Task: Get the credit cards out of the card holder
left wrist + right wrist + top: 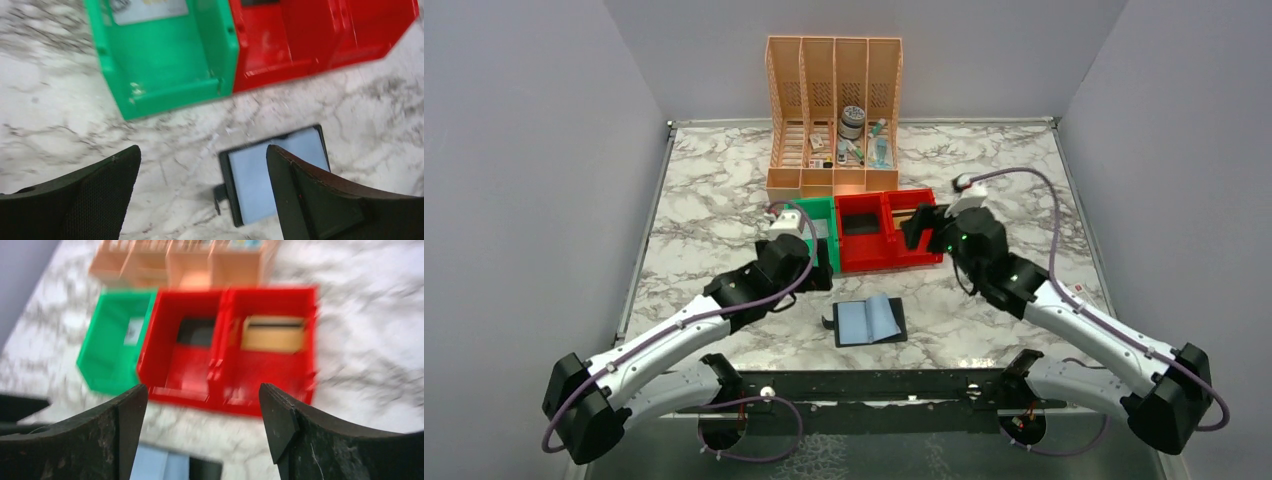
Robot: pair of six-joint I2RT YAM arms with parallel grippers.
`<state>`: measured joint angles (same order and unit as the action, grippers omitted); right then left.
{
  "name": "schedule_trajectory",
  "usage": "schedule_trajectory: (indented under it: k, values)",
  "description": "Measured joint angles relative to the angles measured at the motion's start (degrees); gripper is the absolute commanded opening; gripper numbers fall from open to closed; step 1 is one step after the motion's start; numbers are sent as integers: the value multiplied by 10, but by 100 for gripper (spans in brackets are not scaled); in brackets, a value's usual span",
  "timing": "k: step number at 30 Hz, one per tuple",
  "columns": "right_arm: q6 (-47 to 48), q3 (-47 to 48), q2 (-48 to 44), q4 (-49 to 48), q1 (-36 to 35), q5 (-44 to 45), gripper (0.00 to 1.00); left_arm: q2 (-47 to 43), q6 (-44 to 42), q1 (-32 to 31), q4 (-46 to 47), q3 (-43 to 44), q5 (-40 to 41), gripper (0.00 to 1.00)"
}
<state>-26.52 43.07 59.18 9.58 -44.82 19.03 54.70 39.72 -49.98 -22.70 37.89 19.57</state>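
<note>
The card holder lies opened flat on the marble near the front edge, pale blue lining up and a short black tab at its left. It also shows in the left wrist view as the card holder. A pale credit card lies in the green bin. A dark card and a tan card lie in the red bin's two compartments. My left gripper hangs open and empty above the marble, left of the holder. My right gripper is open and empty too, facing the red bin.
The green bin and the red bin stand side by side behind the holder. A peach file organiser with small items stands at the back. Grey walls close in the table on three sides.
</note>
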Motion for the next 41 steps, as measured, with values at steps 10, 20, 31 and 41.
schedule_trajectory:
  k: [10, 20, 31, 41]
  values:
    - [76, 93, -22, -29, 182, -19, 94, -21, -74, 176, -74, 120, 25, 99]
    - [136, 169, -44, 1, 181, -109, 100, -104, -108, 182, -116, 158, 106, 99]
    - [149, 169, -42, 15, 181, -108, 100, -112, -114, 182, -127, 153, 133, 99]
    - [159, 169, -35, 15, 181, -110, 100, -160, -115, 182, -134, 106, 133, 99]
